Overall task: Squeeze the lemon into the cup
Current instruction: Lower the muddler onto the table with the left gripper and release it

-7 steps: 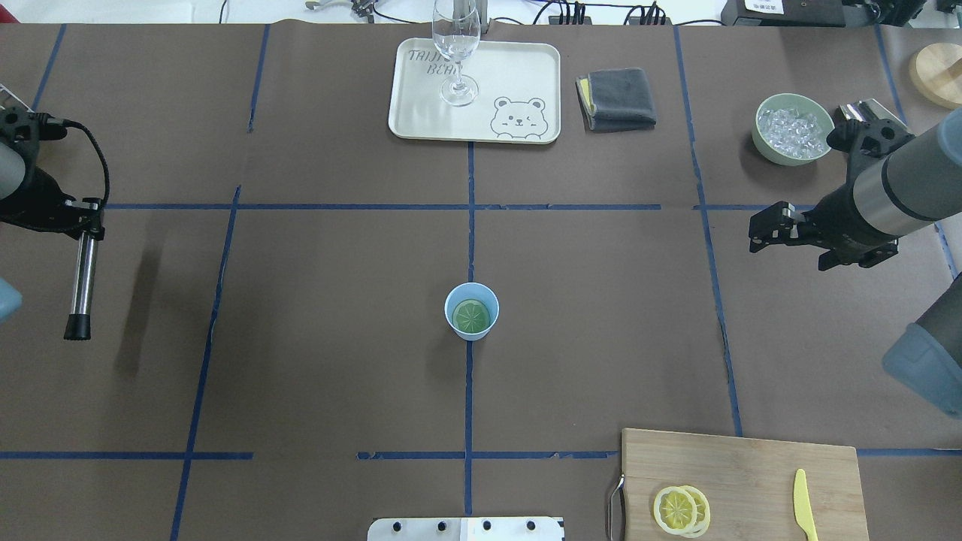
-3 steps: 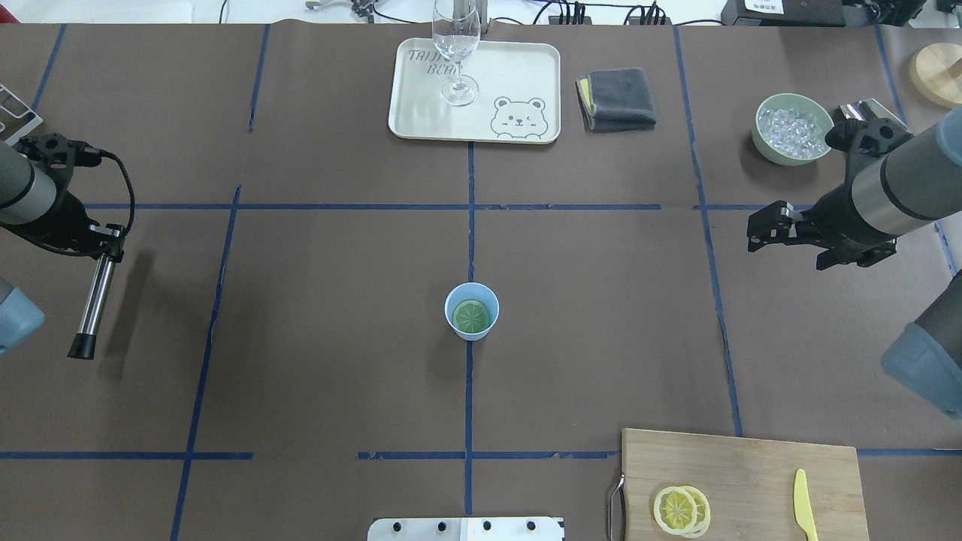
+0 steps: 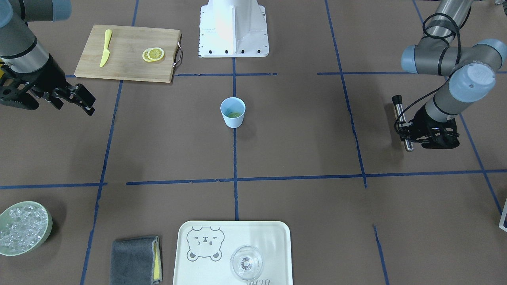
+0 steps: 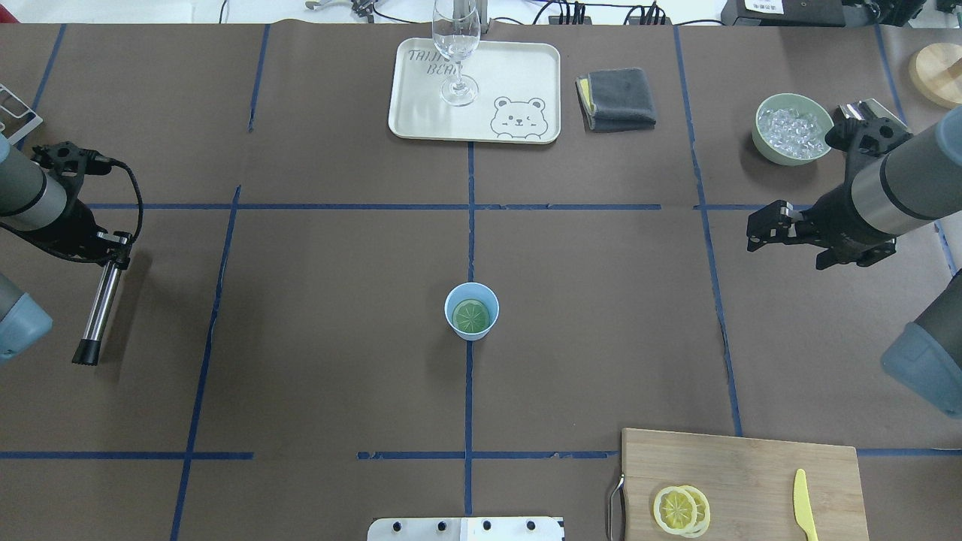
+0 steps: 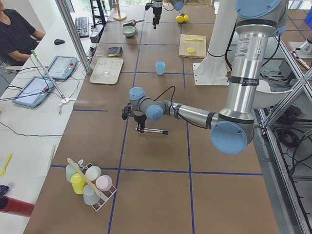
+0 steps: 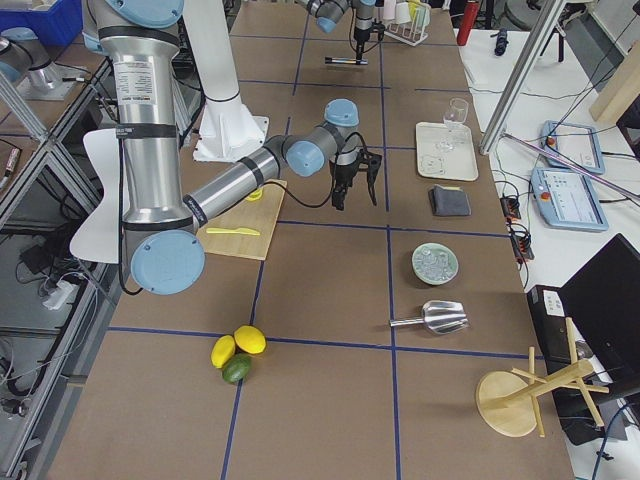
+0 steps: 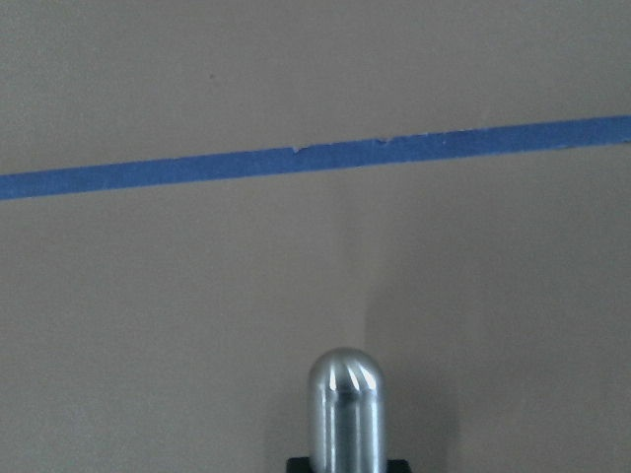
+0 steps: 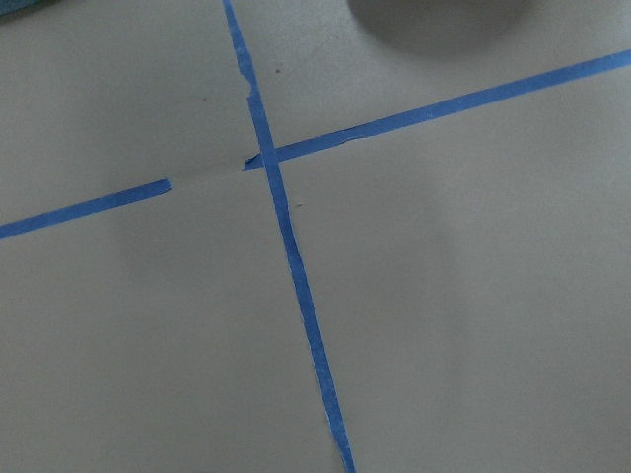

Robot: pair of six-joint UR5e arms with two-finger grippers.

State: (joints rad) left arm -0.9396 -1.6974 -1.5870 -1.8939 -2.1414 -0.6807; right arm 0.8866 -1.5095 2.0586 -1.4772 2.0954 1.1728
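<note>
Shifting inward since a moment ago, left gripper (image 4: 114, 254) is clamping a metal rod (image 4: 100, 308). Well to its right, the cup (image 4: 449, 306) is holding the lemon (image 4: 471, 315), lying flat, greenish-looking, segmented. Right gripper (image 4: 760, 229) is hovering beyond, jaws apart.

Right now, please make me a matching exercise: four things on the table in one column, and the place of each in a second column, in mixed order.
Things:
1. wine glass
2. yellow knife
3. ice cubes
4. steel rod

Places:
A. held in the left gripper
B. in the pale green bowl
C. on the bear tray
D. on the cutting board

Pairs: 1-C, 2-D, 3-B, 4-A.
</note>
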